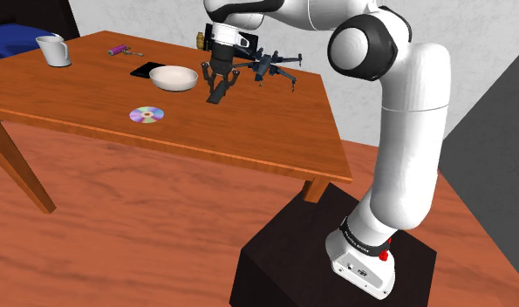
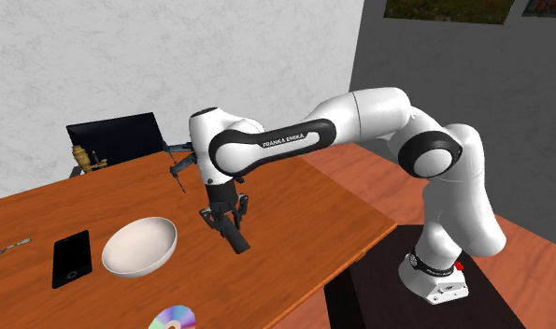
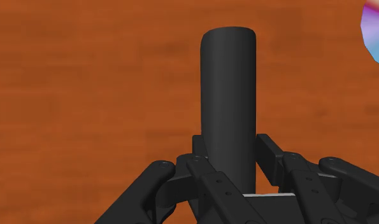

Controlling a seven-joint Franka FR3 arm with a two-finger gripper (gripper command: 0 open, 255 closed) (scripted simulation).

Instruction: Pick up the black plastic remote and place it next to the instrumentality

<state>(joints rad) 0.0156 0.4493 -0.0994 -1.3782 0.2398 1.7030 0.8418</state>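
- The jaws hold the black remote (image 3: 228, 95) over the brown surface (image 1: 249, 139), near the white bowl (image 1: 174, 78).
- The shoulder view shows a white cup (image 1: 53, 50).
- The second exterior view shows a black phone (image 2: 71, 257).

White bowl (image 1: 174, 78) sits mid-desk (image 1: 249, 148), black phone (image 1: 145, 69) just beside it, shiny disc (image 1: 146, 114) nearer the front edge, white mug (image 1: 53, 51) well apart, at the shoulder view's left.
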